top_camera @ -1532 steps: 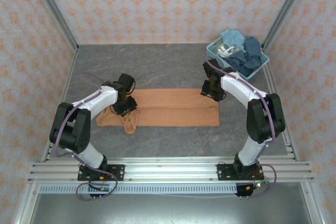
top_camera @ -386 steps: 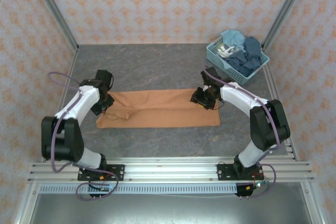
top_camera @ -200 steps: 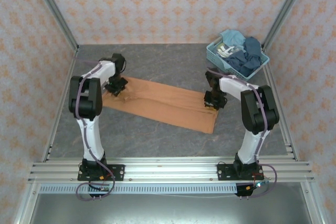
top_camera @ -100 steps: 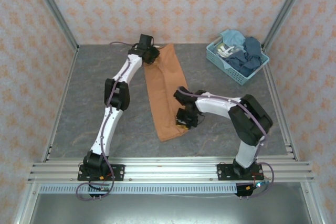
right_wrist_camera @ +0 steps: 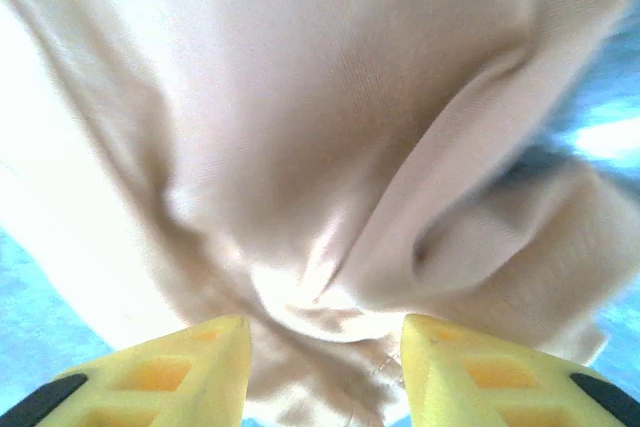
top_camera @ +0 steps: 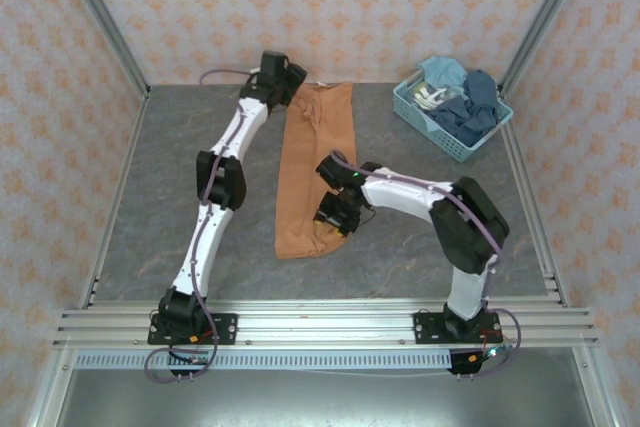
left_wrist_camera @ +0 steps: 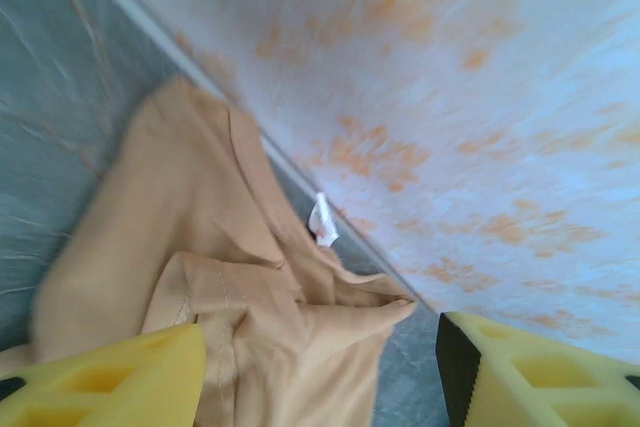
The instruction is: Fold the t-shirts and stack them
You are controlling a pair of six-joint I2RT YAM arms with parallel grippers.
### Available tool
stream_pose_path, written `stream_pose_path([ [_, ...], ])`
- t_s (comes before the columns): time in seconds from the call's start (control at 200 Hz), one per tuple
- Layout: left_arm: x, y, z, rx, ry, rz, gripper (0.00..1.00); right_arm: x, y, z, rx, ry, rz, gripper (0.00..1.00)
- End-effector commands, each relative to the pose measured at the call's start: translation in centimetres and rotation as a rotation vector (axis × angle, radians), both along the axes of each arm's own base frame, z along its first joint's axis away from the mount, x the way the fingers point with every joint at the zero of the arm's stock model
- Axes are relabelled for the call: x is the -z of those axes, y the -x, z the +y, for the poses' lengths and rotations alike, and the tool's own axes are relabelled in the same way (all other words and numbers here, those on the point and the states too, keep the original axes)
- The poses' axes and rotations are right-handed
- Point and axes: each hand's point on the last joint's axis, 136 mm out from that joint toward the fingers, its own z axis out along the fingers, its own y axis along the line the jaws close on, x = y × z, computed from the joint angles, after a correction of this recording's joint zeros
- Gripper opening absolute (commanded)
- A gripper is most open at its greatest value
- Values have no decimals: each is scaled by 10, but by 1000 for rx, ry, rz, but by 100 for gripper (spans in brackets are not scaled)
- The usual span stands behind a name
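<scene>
The table [top_camera: 180,197] carries one orange-tan pair of trousers [top_camera: 315,162], folded into a long narrow strip. Its long axis runs from the far wall toward the near edge, slanting slightly left as it comes nearer. The far end shows a waistband fold and the near end is bunched. One pale blue basket [top_camera: 437,135] stands at the far right, well apart from the trousers, and holds blue garments [top_camera: 465,107] whose count cannot be told. There are two grippers. The left gripper [top_camera: 290,82] sits at the trousers' far end, jaws wide apart, clamping nothing. The right gripper [top_camera: 335,215] sits at the near end, jaws parted, with cloth beyond the tips unclamped. One white label [left_wrist_camera: 322,219] shows at the waistband.
</scene>
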Motion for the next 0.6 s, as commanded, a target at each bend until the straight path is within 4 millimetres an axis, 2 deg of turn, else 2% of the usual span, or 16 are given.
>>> stream_pose_path([
  [0.0,-121,44,29,18,-129,-60,64,-51,-10,-36,134,16,-60,45],
  [0.085,-117,87,27,94,-192,58,63,-63,-12,-58,204,-21,-86,45],
  [0.145,-104,125,20,155,-223,133,61,-65,-12,-71,228,-34,-104,43],
  [0.19,-87,158,15,198,-222,187,58,-63,-11,-76,233,-54,-108,41],
  [0.205,-85,169,14,207,-215,194,57,-63,-11,-75,230,-67,-110,41],
  [0.25,-61,208,14,231,-192,267,54,-60,-10,-71,205,-107,-117,40],
  [0.265,-62,221,13,242,-182,274,53,-59,-10,-70,191,-115,-121,40],
  [0.3,-43,254,14,265,-171,334,50,-56,-7,-67,151,-125,-116,40],
  [0.375,-6,324,14,325,-169,455,49,-43,2,-60,57,-140,-76,42],
  [0.45,23,384,7,389,-134,531,48,-31,12,-55,-49,-138,-48,44],
  [0.51,41,422,-2,439,-112,575,49,-19,22,-58,-118,-94,-25,45],
  [0.595,60,459,-11,497,-113,627,52,-2,33,-62,-173,-59,13,45],
])
